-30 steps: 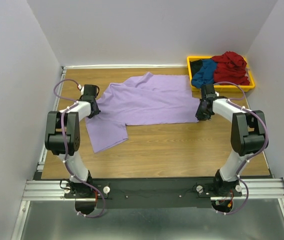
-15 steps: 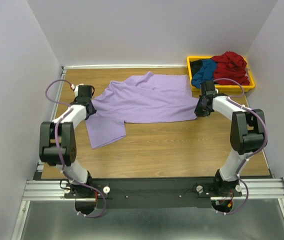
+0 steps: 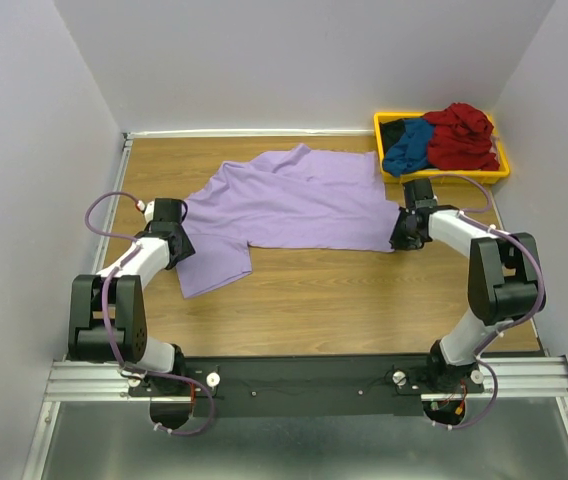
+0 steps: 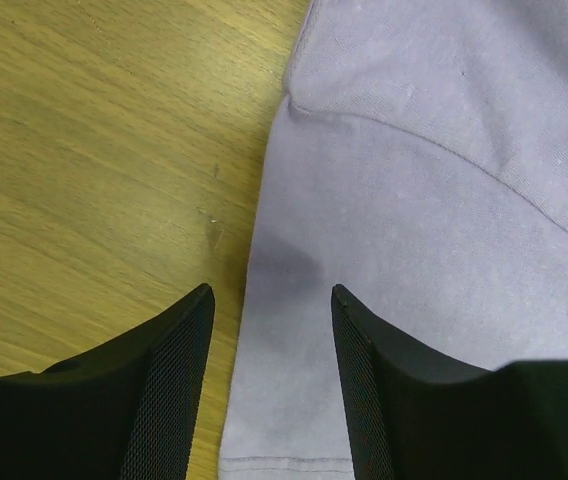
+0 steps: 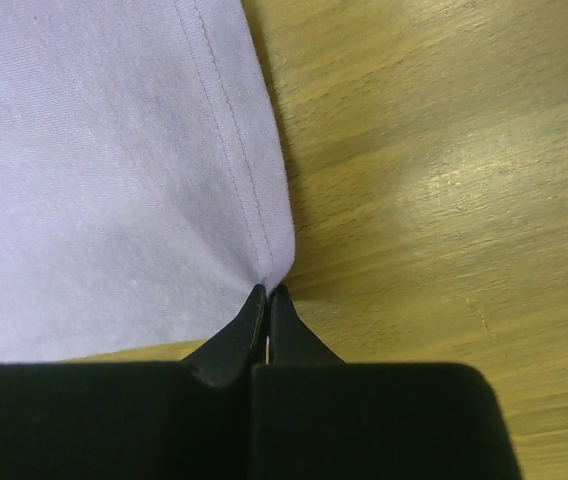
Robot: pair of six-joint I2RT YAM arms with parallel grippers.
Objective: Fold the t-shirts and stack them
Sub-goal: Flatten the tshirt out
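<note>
Wooden desk (image 3: 364, 300), pale walls. Across upper centre, lavender t-shirt (image 3: 294, 205) spread flat. Hem corner at right pinched by right pincer (image 5: 267, 292), probably anchoring cloth for folding; left pincer (image 4: 272, 300) spread over cloth edge at left, gripping nothing. In yellow bin (image 3: 378, 125), upper right, other t-shirts (image 3: 461, 140) heaped.

In the overhead view, the fingertips of the left gripper (image 3: 178, 244) and the right gripper (image 3: 400, 234) are masked by their own wrist housings, which also cover both ends of the lavender t-shirt (image 3: 294, 200). In the yellow bin (image 3: 378, 122), the black t-shirt (image 3: 392, 131) is largely buried under the blue t-shirt (image 3: 410, 146) and the dark red t-shirt (image 3: 461, 137); the number of garments piled there cannot be counted. The lavender cloth is cut off at the top, right and bottom edges of the left wrist view. In the right wrist view it is cut off at the top and left, and its very corner is lost between the closed fingertips.
</note>
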